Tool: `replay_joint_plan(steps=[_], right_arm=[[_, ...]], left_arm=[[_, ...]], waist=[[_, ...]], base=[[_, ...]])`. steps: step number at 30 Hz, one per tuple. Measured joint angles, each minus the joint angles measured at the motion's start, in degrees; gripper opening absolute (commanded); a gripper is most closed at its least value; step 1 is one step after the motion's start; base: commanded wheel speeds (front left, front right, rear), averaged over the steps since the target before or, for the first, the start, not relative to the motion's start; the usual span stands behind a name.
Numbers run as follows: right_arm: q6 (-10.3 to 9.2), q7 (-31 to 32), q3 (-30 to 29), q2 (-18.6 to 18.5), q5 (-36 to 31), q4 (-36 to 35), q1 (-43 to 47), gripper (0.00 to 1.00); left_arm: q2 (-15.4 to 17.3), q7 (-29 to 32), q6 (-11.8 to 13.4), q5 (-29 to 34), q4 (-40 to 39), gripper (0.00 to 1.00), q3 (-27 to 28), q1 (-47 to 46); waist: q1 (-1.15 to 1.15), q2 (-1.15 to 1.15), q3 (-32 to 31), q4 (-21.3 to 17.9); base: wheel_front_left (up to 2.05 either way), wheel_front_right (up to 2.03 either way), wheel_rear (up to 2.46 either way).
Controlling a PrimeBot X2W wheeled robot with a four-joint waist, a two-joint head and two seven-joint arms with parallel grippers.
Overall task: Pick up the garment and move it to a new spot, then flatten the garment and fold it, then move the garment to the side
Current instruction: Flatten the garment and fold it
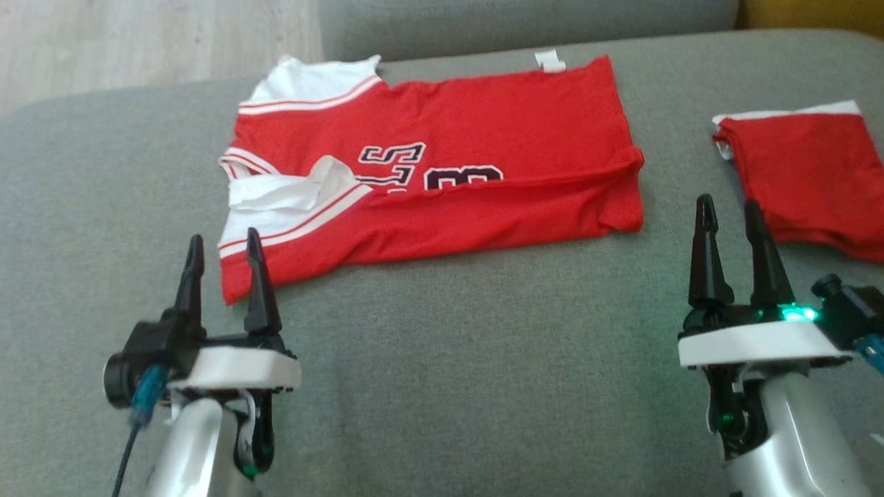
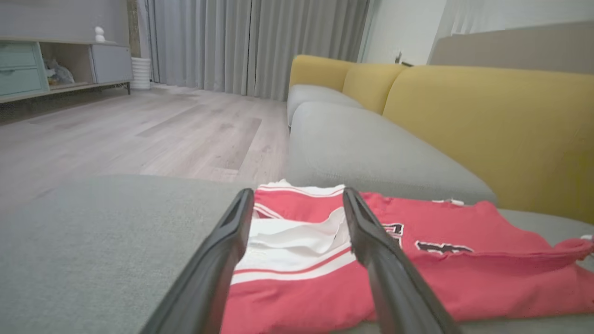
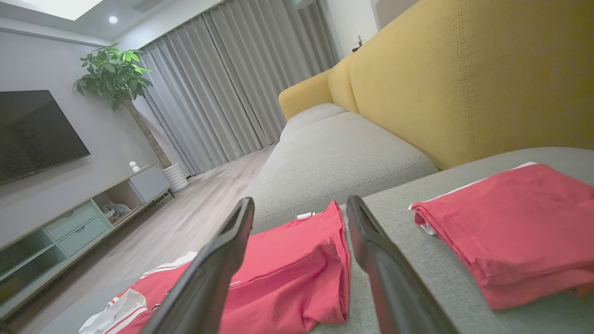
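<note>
The garment (image 1: pixel 442 172), a red jersey with white trim and dark lettering, lies spread sideways on the grey sofa seat (image 1: pixel 449 359), its near long edge folded over. My left gripper (image 1: pixel 224 241) hovers open just short of the jersey's near left corner, nothing between its fingers. In the left wrist view the jersey (image 2: pixel 417 273) lies right beyond the left gripper (image 2: pixel 297 197). My right gripper (image 1: pixel 731 207) stands open to the right of the jersey's hem, empty. The right wrist view shows that hem (image 3: pixel 297 269) behind the right gripper (image 3: pixel 299 204).
A folded red garment (image 1: pixel 811 179) with a white edge lies at the right of the seat, also the folded red garment (image 3: pixel 515 222). Yellow sofa backrest (image 3: pixel 464 79) rises behind. Wooden floor (image 2: pixel 139 130) drops off beyond the seat's left edge.
</note>
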Motion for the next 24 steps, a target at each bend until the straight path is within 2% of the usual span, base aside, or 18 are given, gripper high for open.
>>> replay_joint_plan(steps=[2,4,7,13,17,20,21,22,24], right_arm=[[0.00,0.0,0.2,0.0,0.2,-0.2,-0.3,1.00],[0.00,0.0,0.8,0.0,0.2,-0.5,-0.7,1.00],[0.00,0.0,1.1,0.0,0.2,-0.5,-1.1,1.00],[0.00,0.0,2.2,0.0,1.0,-0.9,-2.6,1.00],[0.00,0.0,2.3,0.0,1.8,-1.1,-2.6,1.00],[0.00,0.0,2.4,0.0,2.2,-1.2,-2.6,1.00],[0.00,0.0,2.4,0.0,2.2,-1.2,-2.6,1.00],[0.00,0.0,2.4,0.0,2.3,-1.2,-2.6,1.00],[0.00,0.0,2.5,0.0,2.7,-1.2,-2.6,1.00]], left_arm=[[0.1,0.9,0.0,0.0,2.0,1.00,0.0,-1.0],[0.5,3.9,1.3,0.0,7.8,1.00,0.5,-4.3],[1.2,5.6,2.2,0.0,11.4,1.00,1.3,-6.3],[3.8,10.0,4.2,0.0,22.9,1.00,2.8,-10.4],[4.0,12.4,4.1,0.0,25.7,1.00,2.6,-11.6],[4.4,14.4,3.1,-0.2,27.1,1.00,2.3,-13.1],[4.5,15.5,3.1,-0.3,27.8,0.58,2.1,-13.8],[4.5,15.8,2.9,-0.3,28.0,0.00,2.0,-14.1],[4.5,15.9,2.2,-0.3,28.3,0.00,1.4,-14.5]], waist=[[0.00,0.00,0.5,-0.2],[0.00,0.00,2.0,-0.8],[0.00,0.00,3.0,-1.2],[0.01,0.00,4.9,-3.1],[0.00,0.00,5.3,-3.7],[0.00,0.00,5.5,-3.9],[-0.01,0.00,5.4,-4.0],[-0.01,0.00,5.4,-4.0],[0.00,0.00,5.2,-3.8]], base=[[0.00,0.00,0.00],[0.00,0.00,0.00],[0.00,0.00,0.00],[0.00,0.00,0.00],[0.00,0.00,0.00],[0.00,0.00,0.00],[0.00,0.00,0.00],[0.00,0.00,0.00],[0.00,0.00,0.00]])
